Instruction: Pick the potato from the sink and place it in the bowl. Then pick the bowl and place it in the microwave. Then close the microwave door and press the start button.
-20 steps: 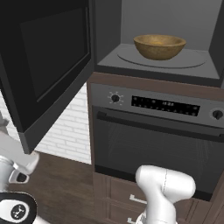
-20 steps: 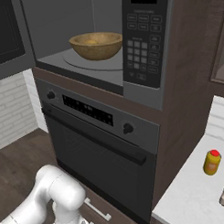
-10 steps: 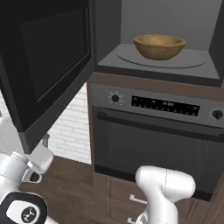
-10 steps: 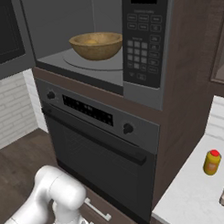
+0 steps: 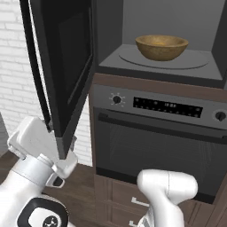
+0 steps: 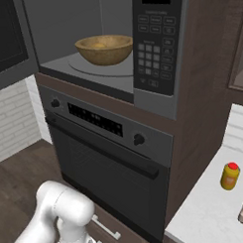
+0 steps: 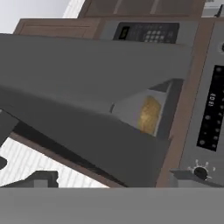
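Wooden bowl [image 5: 161, 46] inside open microwave [image 6: 152, 53]

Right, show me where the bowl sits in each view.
Left base view: bowl at upper right, on the microwave's turntable.
Right base view: upper centre-left, left of the keypad.
Hand view: a tan sliver at centre, past the open microwave door.
Shared landmark: the oven knob.
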### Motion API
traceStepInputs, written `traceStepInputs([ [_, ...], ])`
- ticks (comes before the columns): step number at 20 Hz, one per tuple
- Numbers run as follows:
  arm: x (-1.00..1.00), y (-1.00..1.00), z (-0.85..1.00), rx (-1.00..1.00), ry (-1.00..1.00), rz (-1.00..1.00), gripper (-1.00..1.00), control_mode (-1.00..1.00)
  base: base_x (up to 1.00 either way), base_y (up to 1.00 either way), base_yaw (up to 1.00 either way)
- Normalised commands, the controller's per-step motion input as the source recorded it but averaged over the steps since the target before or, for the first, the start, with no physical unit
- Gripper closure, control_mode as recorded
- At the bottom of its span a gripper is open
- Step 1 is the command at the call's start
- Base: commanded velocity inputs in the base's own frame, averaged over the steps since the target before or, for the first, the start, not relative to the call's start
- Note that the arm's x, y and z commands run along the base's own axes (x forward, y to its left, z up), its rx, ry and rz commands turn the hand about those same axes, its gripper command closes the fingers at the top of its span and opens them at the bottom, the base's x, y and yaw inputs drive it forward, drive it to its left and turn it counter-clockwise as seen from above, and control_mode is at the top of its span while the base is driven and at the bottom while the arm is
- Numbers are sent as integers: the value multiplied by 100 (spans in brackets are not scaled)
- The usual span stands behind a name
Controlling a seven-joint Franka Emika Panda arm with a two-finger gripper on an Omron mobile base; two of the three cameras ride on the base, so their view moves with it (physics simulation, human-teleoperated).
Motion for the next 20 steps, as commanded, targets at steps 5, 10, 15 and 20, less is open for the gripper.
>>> traceStepInputs([
  [5, -30, -59, 10, 15, -12, -2, -100, -100, 0, 0, 0],
  [10, -28, -54, 20, 12, -2, 0, -100, -100, 0, 0, 0],
  [15, -26, -55, 23, 12, 0, 0, -100, -100, 0, 0, 0],
  [20, -20, -57, 26, 13, 0, 0, -100, -100, 0, 0, 0],
])
